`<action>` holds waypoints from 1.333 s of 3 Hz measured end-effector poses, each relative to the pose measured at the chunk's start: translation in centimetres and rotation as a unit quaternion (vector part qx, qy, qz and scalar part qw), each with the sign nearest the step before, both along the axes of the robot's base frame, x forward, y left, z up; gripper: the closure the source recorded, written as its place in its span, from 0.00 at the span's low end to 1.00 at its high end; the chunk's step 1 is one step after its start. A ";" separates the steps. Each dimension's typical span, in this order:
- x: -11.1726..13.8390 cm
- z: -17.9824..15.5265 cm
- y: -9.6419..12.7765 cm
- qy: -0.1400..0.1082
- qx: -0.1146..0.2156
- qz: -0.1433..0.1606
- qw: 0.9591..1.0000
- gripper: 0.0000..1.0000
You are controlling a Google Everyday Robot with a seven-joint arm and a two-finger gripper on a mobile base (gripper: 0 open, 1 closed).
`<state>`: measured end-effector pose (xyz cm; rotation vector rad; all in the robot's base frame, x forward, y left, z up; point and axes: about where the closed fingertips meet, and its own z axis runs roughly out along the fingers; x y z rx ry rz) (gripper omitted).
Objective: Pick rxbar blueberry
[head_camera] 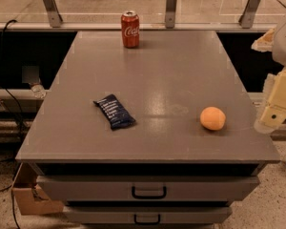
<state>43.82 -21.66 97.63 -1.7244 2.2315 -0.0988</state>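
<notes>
target: rxbar blueberry (114,111), dark navy wrapper, lying flat on left-middle of the grey cabinet top (181,66), angled diagonally, nothing touching it
gripper: gripper (272,111) at far right edge of view, off the cabinet's right side, well above the top; open or closed, can't tell from here; holding nothing visible
gap to target: well apart, a little over half the width of the top lies between them
in the path: orange (213,118) sits on the right side, roughly between gripper and bar
other clutter: red Coca-Cola can (130,29) upright at the back edge, well away from the bar
task stage: judged not started, reach not yet made
risk 1: a straight low sweep from the right likely clips the orange; it's round, would roll, maybe off the front edge
risk 2: bar is flat and thin, so a top-down grasp may scrape the surface or close above it and miss
risk 3: crinkly wrapper looks slick, so a pinch on a loose end could slip or the bar could twist out on lift
risk 4: bar lies diagonal; a grasp not turned across its narrow width would probably push it instead of catching it
risk 5: a shove could slide the bar toward the left edge, which is fairly near
wrong-object risk: low; can and orange look nothing like the bar
safer call: come in high over the orange, then descend
</notes>
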 end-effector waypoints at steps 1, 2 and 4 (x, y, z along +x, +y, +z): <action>0.0 0.0 0.0 0.000 0.000 0.000 1.000 0.00; 1.4 -0.6 1.7 -0.006 0.004 -0.013 1.000 0.00; 8.5 -5.9 13.7 0.014 0.072 0.014 0.997 0.00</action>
